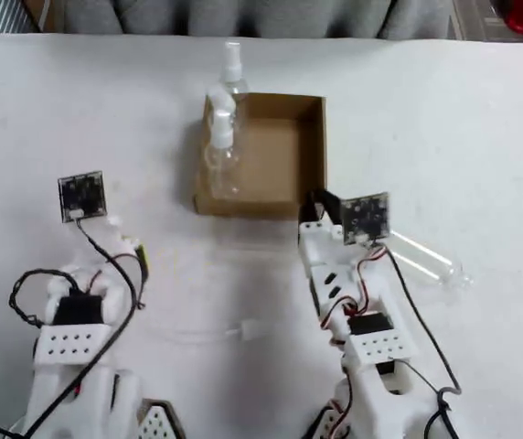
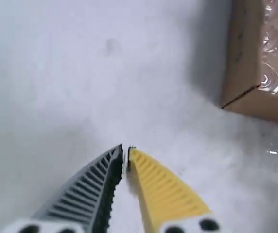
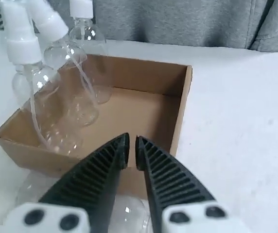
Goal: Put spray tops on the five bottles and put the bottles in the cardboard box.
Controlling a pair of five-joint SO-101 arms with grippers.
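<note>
On the worktop (image 1: 444,110), the cardboard box (image 1: 280,151) is loaded on its left side with three capped bottles (image 1: 220,160), and a lying bottle (image 1: 421,259) is left front-right of it. The right tool (image 3: 131,141) at the box's front corner and the left tool (image 2: 125,149) front-left of it are pinched together, empty. The right tool is best spread wide before the lying bottle is gripped round its body

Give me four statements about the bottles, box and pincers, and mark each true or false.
1. Three bottles with spray tops stand in the box. True.
2. The left pincer grips a bottle. False: it is shut on nothing, over bare table.
3. A fourth bottle lies on its side on the table. True.
4. The box is tipped over. False: it sits flat, open side up.
</note>
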